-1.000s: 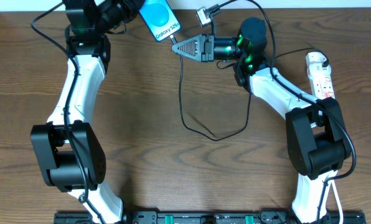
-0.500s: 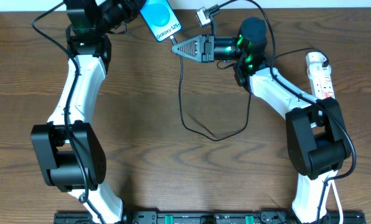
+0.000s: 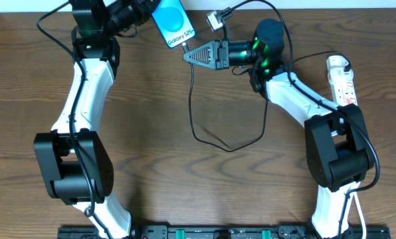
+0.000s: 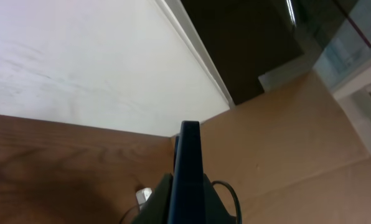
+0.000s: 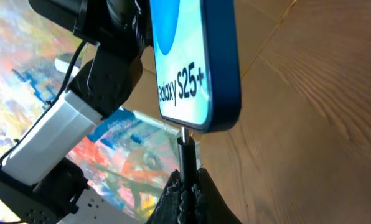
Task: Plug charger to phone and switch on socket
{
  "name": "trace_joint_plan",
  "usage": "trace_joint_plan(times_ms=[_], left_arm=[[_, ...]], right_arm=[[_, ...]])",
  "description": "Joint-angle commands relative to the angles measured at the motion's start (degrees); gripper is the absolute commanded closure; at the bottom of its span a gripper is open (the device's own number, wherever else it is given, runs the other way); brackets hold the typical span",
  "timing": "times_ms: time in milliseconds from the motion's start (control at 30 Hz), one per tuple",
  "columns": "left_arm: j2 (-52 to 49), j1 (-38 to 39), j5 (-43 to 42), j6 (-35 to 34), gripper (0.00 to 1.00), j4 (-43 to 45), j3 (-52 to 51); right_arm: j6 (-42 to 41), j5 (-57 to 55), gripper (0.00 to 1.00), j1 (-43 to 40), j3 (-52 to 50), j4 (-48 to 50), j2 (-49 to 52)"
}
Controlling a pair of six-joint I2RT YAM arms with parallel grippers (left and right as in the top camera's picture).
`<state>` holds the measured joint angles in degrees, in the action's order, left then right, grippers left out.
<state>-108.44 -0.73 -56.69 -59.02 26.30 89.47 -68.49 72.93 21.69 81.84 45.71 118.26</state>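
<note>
Left tool (image 3: 149, 8), right tool (image 3: 187, 54): both clamped.

Tabletop (image 3: 185, 192): brown wood grain. White socket (image 3: 342, 79) lies flat near the right edge. Black charger (image 3: 228, 149) cable loops across the centre, its far end plugged into the socket.

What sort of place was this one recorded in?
Probably a robotics lab bench rather than a home: a left arm and right arm mounted at a wood-grain table, the socket lying on it, and cardboard sheeting standing beside it.
</note>
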Motion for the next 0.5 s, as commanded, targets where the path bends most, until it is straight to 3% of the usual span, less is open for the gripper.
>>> trace_joint_plan(times_ms=[0,467], left_arm=[[0.7,1.4,-9.0,0.5,0.93,0.2,0.9],[0.7,1.4,-12.2,0.7,0.92,0.0,0.9]], right_arm=[[-0.3,-5.0,0.99,0.0,0.8,0.4,0.0],[-0.3,-5.0,0.99,-0.3,0.8,1.4,0.0]])
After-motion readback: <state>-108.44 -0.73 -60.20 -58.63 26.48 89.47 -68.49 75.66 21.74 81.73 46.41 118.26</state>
